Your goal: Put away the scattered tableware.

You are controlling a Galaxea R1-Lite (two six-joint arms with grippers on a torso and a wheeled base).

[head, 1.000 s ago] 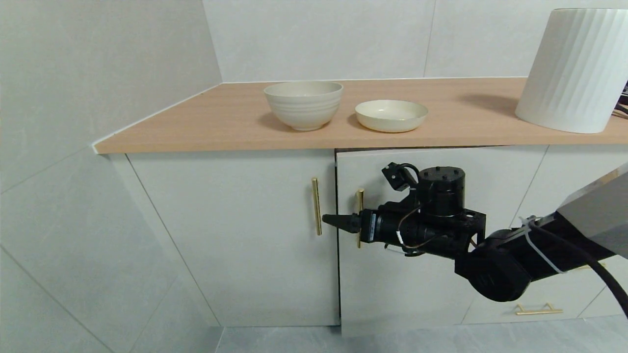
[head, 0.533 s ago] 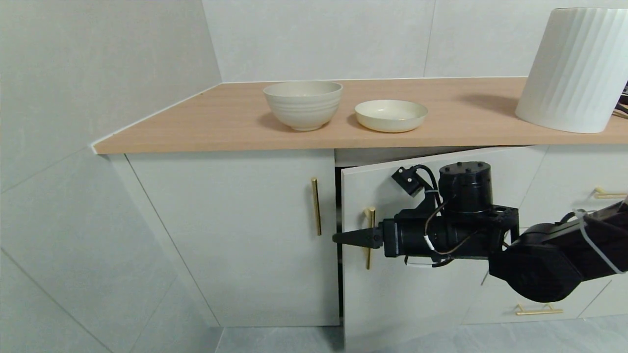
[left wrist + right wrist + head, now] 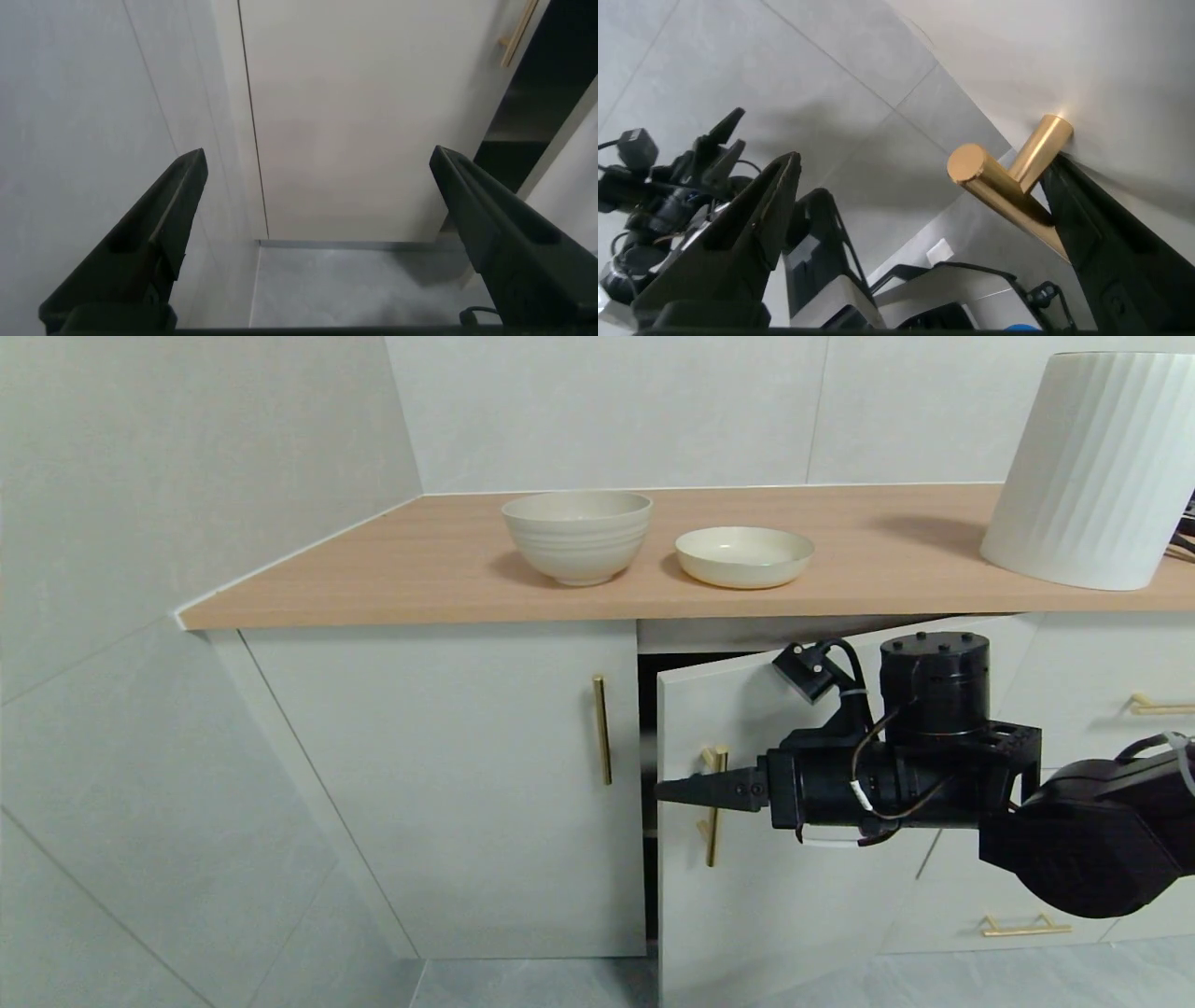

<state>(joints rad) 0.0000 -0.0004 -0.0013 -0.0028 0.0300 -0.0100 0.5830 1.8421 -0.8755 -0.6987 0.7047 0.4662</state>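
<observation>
A deep cream bowl (image 3: 577,535) and a shallow cream dish (image 3: 744,555) stand side by side on the wooden countertop (image 3: 420,569). Below them, my right gripper (image 3: 695,791) is at the brass handle (image 3: 713,803) of the right cabinet door (image 3: 747,905), which stands ajar with a dark gap at its left edge. In the right wrist view the handle (image 3: 1008,177) lies between the spread fingers of the open right gripper (image 3: 924,196), close to one finger. My left gripper (image 3: 318,215) is open with nothing in it, low before the closed left door (image 3: 364,112).
A tall white ribbed container (image 3: 1092,467) stands at the counter's right end. The left door's brass handle (image 3: 602,728) is just left of the gap. Drawers with brass handles (image 3: 1022,926) lie to the right. A tiled wall closes the left side.
The right arm has drawn back to the right with the door handle, and the right door has swung further open. The bowl and dish have not moved.
</observation>
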